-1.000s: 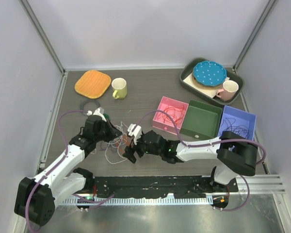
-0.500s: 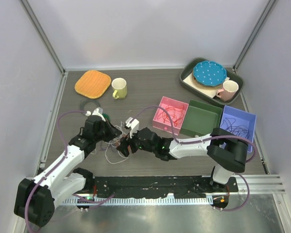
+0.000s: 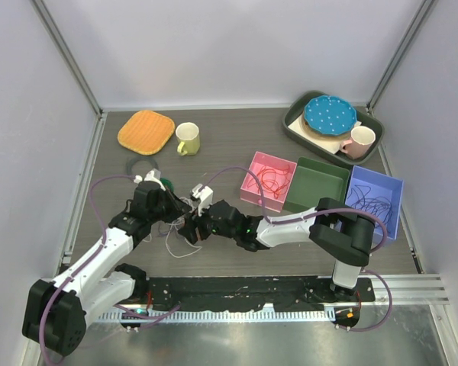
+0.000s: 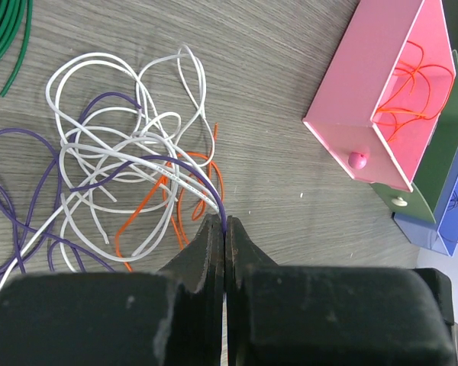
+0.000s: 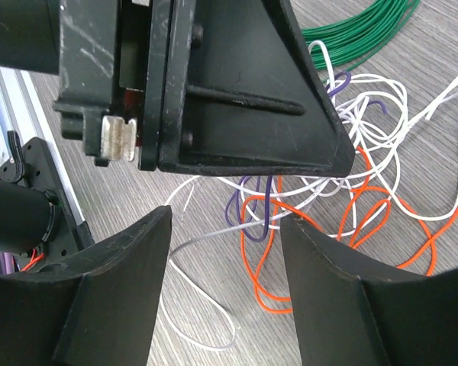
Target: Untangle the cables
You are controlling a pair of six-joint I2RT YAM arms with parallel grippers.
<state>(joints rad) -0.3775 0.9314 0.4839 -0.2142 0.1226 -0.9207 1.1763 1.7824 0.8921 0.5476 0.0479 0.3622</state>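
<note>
The cables [image 3: 180, 226] lie as a tangle of white, orange and purple loops on the table between the two arms. My left gripper [image 4: 224, 223] is shut on the purple cable [image 4: 206, 179], which runs up into its jaw tips just above the heap. White cables [image 4: 99, 152] and an orange cable [image 4: 175, 213] sprawl in front of it. My right gripper [image 5: 227, 221] is open, right below the left gripper's finger [image 5: 237, 99]. A purple loop [image 5: 267, 206], an orange cable [image 5: 263, 282] and a white strand [image 5: 206, 328] lie between its jaws.
A green wound coil [image 5: 366, 23] sits just beyond the tangle. Pink [image 3: 269, 179], green [image 3: 317, 188] and blue [image 3: 375, 197] boxes stand to the right. Farther back are a yellow mug [image 3: 188, 139], an orange pad [image 3: 146, 131] and a tray [image 3: 296, 126] with dishes.
My right gripper has slid left until it meets the left gripper over the tangle, and its jaws have narrowed. The left arm has held still, shut on the purple cable.
</note>
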